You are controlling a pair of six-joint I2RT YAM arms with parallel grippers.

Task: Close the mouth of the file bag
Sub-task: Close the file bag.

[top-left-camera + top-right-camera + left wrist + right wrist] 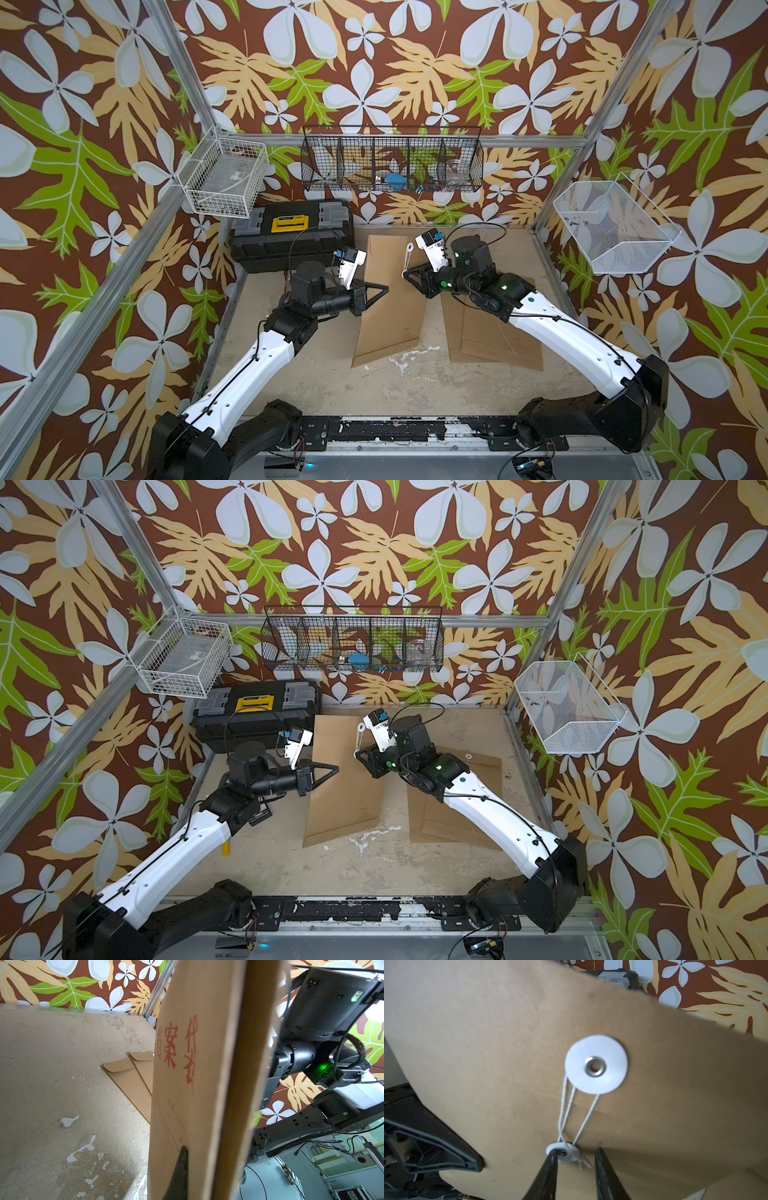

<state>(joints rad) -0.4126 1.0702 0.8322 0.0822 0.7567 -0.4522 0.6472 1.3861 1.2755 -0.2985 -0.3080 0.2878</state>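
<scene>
The right gripper (576,1151) is seen with its jaws parted, one on either side of a small white paper disc (563,1154) on the brown kraft-paper file bag (508,1053). One finger is laid against that disc and nothing is clamped. A thin white string (572,1113) is run from the small disc to a larger white disc with a metal eyelet (596,1064). The left gripper (385,287) is closed on the bag's opposite edge. The bag is held raised and steeply tilted between the two grippers, over the middle of the table, with its red printed characters (176,1047) turned toward the left arm. Whether its lower end rests on the table cannot be told.

Two further kraft envelopes (494,340) are laid flat and overlapping beneath the right arm. The worn beige board tabletop (332,386) is scuffed and marked with white chipped patches. A black plastic toolbox with a yellow label (291,241) is set in the far left corner.

The cell is walled with brown floral wallpaper (395,62) and framed in aluminium profiles (183,75). A white wire basket (224,178) is hung on the left, a black mesh rack of compartments (390,162) on the rear wall, and a white mesh basket (615,228) on the right.
</scene>
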